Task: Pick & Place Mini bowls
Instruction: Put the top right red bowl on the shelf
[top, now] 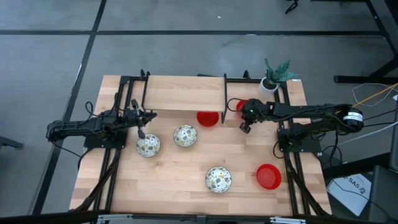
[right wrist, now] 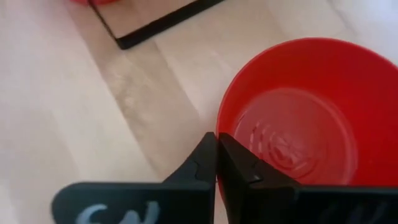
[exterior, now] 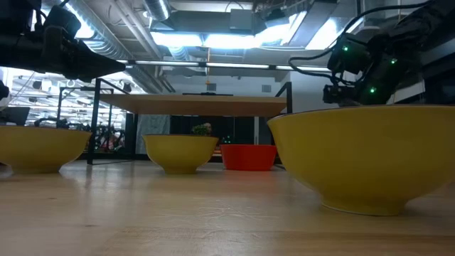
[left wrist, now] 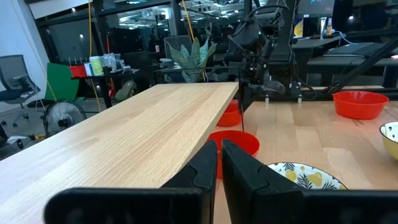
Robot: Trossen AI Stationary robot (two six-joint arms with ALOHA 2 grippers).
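While arms pause: both sets of fingers pressed together, nothing held.
Right gripper [top: 245, 128]: near far edge, beside red bowl [top: 208, 118].
Left gripper [top: 142, 134]: above patterned bowl [top: 148, 146].
Risk: closed fingers descending could shove the bowl.

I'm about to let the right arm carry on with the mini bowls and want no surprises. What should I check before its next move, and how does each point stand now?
1. Right gripper holds a bowl: not ok; it is shut, nothing visibly clamped.
2. Target in view: ok; a red bowl lies just ahead of its fingers.
3. Fingertip contact with that bowl's rim: cannot tell.
4. Left gripper out of the way: ok; shut, above the patterned bowl on the table's other side.
5. Shelf frame clear of the right arm: ok.
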